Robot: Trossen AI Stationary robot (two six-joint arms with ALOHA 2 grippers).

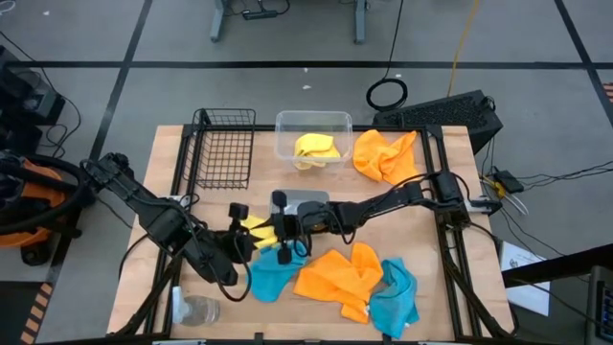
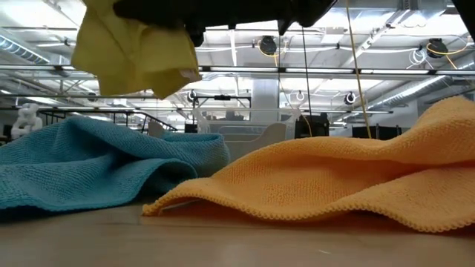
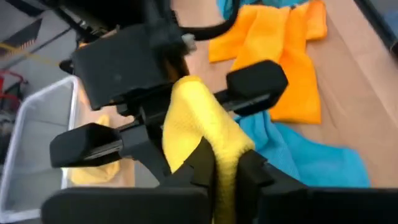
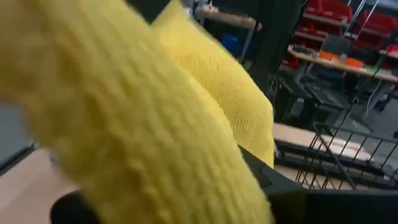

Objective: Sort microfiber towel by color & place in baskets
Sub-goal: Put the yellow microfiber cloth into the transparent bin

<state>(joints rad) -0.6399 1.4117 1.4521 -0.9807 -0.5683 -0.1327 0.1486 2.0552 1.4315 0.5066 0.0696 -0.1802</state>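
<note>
A yellow towel [image 1: 257, 228] hangs in the air between my two grippers, over the table's middle near a teal towel [image 1: 271, 278]. My left gripper [image 1: 239, 238] comes from the left and is shut on it. My right gripper [image 1: 280, 230] reaches in level from the right and is shut on its other end. The black wire-mesh basket [image 1: 222, 146] stands at the far left. Beside it the clear tub [image 1: 330, 123] holds another yellow towel [image 1: 316, 149]. A grey tray [image 1: 308, 199] lies under my right arm. My left gripper pinches a bunched fold of the yellow towel [image 3: 225, 155] between its two fingers [image 3: 200, 163], slanting down from the table's left. The towel is lifted clear of the table. My right gripper holds the towel's other end [image 3: 183, 93], coming level from the table's right. The cloth [image 4: 124, 124] fills its wrist view and hides the fingers. A loose flap [image 2: 133, 52] hangs below, clear of the table.
An orange towel [image 1: 340, 273] and a second teal towel [image 1: 397, 299] lie near the front edge. Another orange towel [image 1: 385, 153] lies at the far right. A clear bottle with a white top is at the front left, beside my left arm.
</note>
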